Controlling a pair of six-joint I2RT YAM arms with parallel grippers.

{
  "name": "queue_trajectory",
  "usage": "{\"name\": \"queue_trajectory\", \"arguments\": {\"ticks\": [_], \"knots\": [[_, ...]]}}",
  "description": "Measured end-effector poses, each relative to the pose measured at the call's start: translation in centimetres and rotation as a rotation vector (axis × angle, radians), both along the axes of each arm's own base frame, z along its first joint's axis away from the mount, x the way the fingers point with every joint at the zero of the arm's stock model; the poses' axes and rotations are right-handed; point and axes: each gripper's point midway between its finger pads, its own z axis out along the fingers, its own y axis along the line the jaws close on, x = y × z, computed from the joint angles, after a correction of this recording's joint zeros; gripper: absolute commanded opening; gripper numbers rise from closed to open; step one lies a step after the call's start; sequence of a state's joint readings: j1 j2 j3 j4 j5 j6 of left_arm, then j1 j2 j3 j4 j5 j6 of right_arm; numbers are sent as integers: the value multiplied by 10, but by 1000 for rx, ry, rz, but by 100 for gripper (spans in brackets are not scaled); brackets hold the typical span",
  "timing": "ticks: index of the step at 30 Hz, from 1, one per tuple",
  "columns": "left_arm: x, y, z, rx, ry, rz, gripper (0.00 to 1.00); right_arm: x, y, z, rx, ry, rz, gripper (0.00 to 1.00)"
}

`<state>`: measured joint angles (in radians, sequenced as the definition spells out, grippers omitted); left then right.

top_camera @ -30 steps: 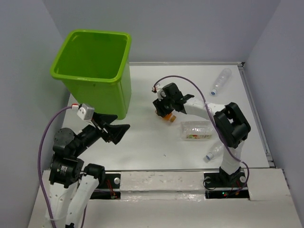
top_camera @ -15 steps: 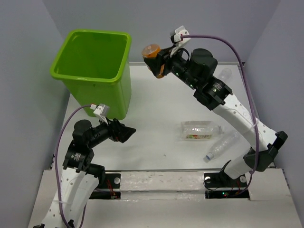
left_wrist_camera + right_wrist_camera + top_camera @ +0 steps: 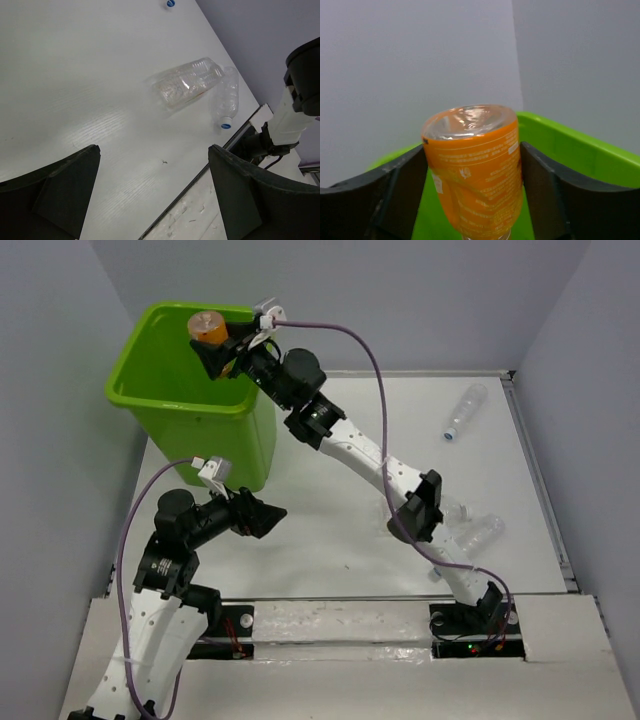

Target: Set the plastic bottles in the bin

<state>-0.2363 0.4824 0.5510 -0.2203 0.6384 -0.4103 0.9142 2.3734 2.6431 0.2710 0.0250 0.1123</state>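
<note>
The lime-green bin [image 3: 160,400] stands at the back left. My right gripper [image 3: 216,340] reaches over its near right rim, opening to release the orange-labelled bottle [image 3: 207,326]. In the right wrist view this bottle [image 3: 475,165] stands base up between my right gripper [image 3: 472,147] fingers, the left one clear of its side, with the bin [image 3: 580,145] below and behind. My left gripper [image 3: 265,517] hangs open in front of the bin, nothing between the fingers of that gripper [image 3: 154,150]. Two clear bottles [image 3: 187,87] [image 3: 225,102] lie side by side on the table. A third clear bottle [image 3: 464,410] lies at the back right.
The right arm stretches diagonally over the table's middle and partly hides the clear bottles [image 3: 478,532] near its elbow. A raised ledge [image 3: 330,620] runs along the table's near edge. Grey walls close in the left, back and right sides.
The right arm has lifted the orange-labelled bottle from mid-table and swung it left to over the bin. The left arm moved down and stays open.
</note>
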Motion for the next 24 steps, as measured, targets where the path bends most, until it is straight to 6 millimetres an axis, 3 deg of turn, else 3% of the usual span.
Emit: {"name": "queue_trajectory", "arguments": {"ticks": [4, 7, 11, 14, 16, 18, 19, 21, 23, 24], "knots": [[-1, -1, 0, 0, 0, -4, 99, 20, 28, -63, -80, 52, -1, 100], [1, -2, -2, 2, 9, -10, 99, 11, 18, -58, -105, 68, 7, 100], [5, -9, -6, 4, 38, -12, 99, -20, -24, -16, -111, 58, -5, 99], [0, -26, -4, -4, 37, -48, 99, -61, -99, 21, -84, 44, -47, 97], [-6, -44, -1, -12, 34, -83, 99, -85, -167, 36, -35, 38, -108, 96], [-16, -66, 1, -9, 31, -141, 99, -105, -251, 35, 26, 52, -227, 96], [-19, -80, 2, 5, 29, -166, 99, -112, -300, 27, 70, 78, -322, 96], [-21, -105, 3, 45, 29, -197, 99, -126, -369, 5, 152, 119, -469, 95], [-15, -140, 13, 108, -14, -205, 99, -148, -410, -27, 209, 172, -546, 95], [-12, -157, 14, 141, -31, -216, 99, -156, -421, -44, 219, 200, -563, 95]]}}
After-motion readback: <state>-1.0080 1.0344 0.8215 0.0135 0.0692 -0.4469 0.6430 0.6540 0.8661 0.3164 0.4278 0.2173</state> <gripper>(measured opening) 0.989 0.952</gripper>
